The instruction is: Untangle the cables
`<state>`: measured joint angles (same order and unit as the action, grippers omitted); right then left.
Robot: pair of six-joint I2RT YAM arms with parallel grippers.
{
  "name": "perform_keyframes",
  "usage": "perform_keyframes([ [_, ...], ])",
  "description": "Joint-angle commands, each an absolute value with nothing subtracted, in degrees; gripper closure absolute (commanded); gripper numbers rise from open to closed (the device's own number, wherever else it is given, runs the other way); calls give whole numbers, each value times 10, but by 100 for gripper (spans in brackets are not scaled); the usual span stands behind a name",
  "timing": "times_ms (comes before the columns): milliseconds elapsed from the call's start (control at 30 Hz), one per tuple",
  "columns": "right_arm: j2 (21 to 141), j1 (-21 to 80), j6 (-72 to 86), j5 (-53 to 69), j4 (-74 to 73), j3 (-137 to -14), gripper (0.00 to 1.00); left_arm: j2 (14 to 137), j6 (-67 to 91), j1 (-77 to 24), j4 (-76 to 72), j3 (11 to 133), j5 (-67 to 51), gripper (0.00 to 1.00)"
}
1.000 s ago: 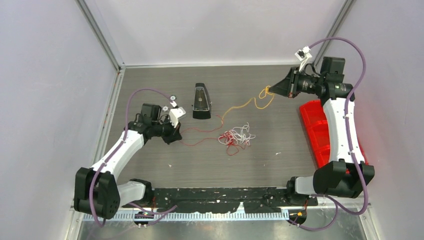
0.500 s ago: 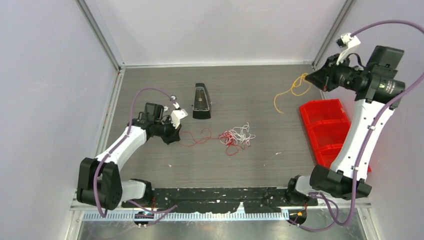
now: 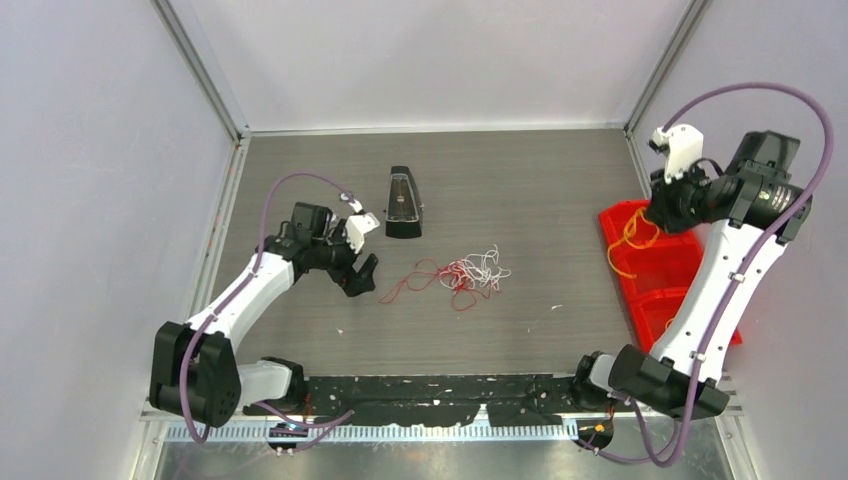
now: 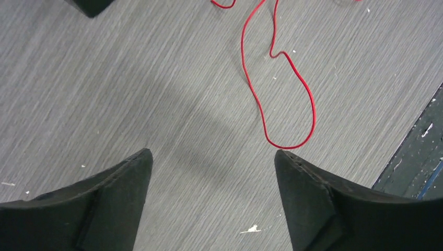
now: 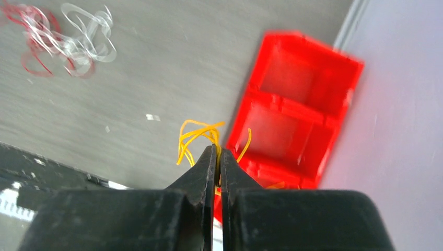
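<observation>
Grey woodgrain table (image 3: 520,170), and from the left: left gripper (image 4: 213,152) jaws spread wide, holding nothing, red cable (image 4: 282,99) lying loose just ahead, red-and-white tangle (image 3: 472,272) mid-table, right gripper (image 5: 218,149) pinched tight on the yellow cable (image 5: 196,133) dangling above the red bin (image 5: 292,94).

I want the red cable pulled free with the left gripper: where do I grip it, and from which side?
Probably the lone loop of the red cable lying nearest the open left gripper, clear of the white cable. Come from above, jaws straddling the strand: it lies flat on the table, so sideways would just push it.
</observation>
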<state>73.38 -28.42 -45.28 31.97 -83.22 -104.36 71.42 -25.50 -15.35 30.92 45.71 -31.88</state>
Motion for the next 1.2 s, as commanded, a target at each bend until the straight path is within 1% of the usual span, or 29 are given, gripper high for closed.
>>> perform_keyframes([
  [0,697,-363,-595,230,-858,-968,95,693,-227,-167,295,485,-316,9],
  [167,689,-474,-732,218,-879,-909,95,682,-218,-176,292,488,-308,6],
  [300,697,-566,-809,216,-882,-877,95,682,-216,-181,293,492,-305,4],
  [367,703,-591,-832,220,-867,-862,95,682,-214,-185,294,495,-303,4],
  [533,703,-602,-876,222,-782,-797,94,682,-208,-196,296,506,-298,3],
  [667,672,-602,-919,216,-691,-710,95,676,-207,-199,296,505,-292,2],
  [767,660,-602,-944,206,-637,-672,94,677,-208,-200,295,501,-288,2],
  [967,674,-601,-987,186,-565,-594,95,683,-203,-205,292,504,-285,2],
  [1033,683,-599,-996,175,-521,-563,94,685,-202,-207,292,507,-285,2],
  [1133,698,-593,-1003,162,-480,-516,89,687,-200,-210,292,512,-283,2],
  [1167,701,-591,-1002,155,-464,-509,82,687,-200,-211,292,512,-282,2],
])
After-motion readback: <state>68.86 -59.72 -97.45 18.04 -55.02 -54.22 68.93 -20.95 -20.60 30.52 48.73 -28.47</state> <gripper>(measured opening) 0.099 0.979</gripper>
